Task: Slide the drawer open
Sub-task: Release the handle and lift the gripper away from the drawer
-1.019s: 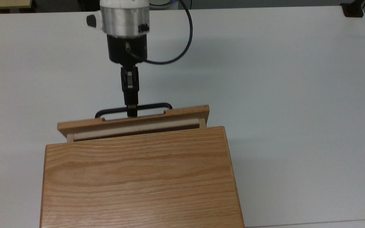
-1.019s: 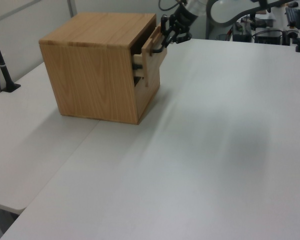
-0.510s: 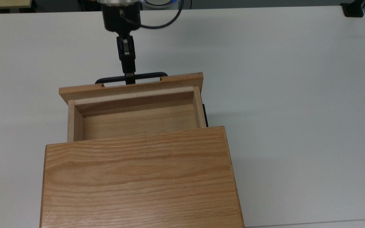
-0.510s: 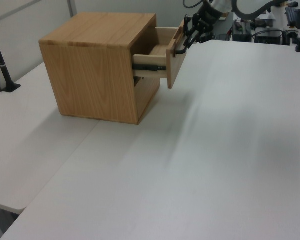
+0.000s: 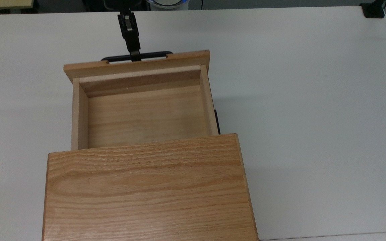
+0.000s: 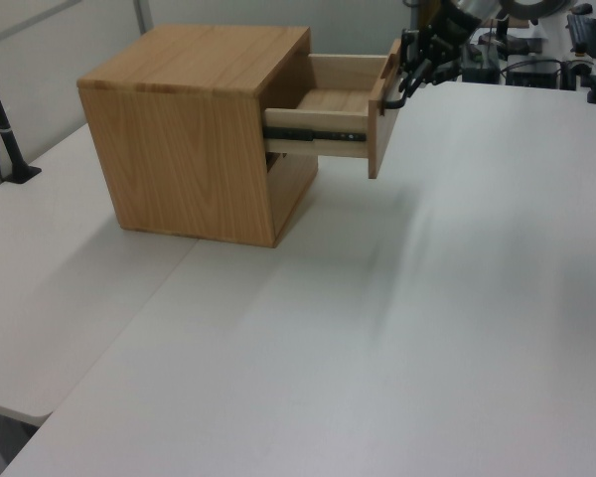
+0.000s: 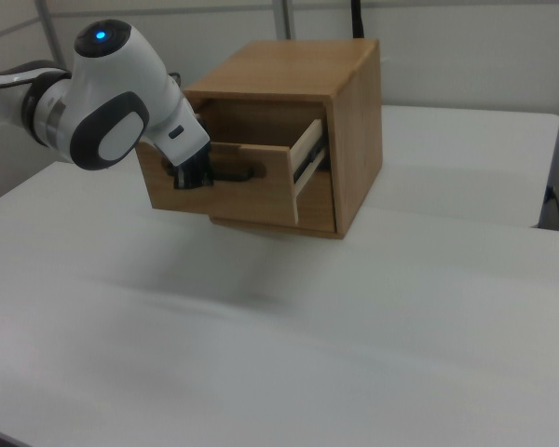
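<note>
The light oak drawer (image 5: 142,113) stands pulled far out of its cabinet (image 5: 146,187), and its inside is bare wood. A black slide rail (image 6: 313,132) shows along its side. The wider front panel (image 5: 136,65) carries a thin black bar handle (image 5: 152,54). My gripper (image 5: 135,57) reaches in from the top view's upper edge and is shut on the middle of that handle. In the left view the gripper (image 6: 406,90) sits at the panel (image 6: 381,121) on the left view's right. In the right view the white arm (image 7: 112,93) ends with the gripper (image 7: 193,176) against the drawer front (image 7: 233,196).
The cabinet rests on a white table (image 5: 313,117). A black clamp (image 5: 374,10) sits at the top view's upper right corner. A black post (image 6: 5,129) stands at the left view's left edge. A seam (image 6: 159,288) runs between two tabletops.
The gripper has drawn back toward the top view's upper edge with the handle in it. The drawer slid from barely open to far out, baring its floor.
</note>
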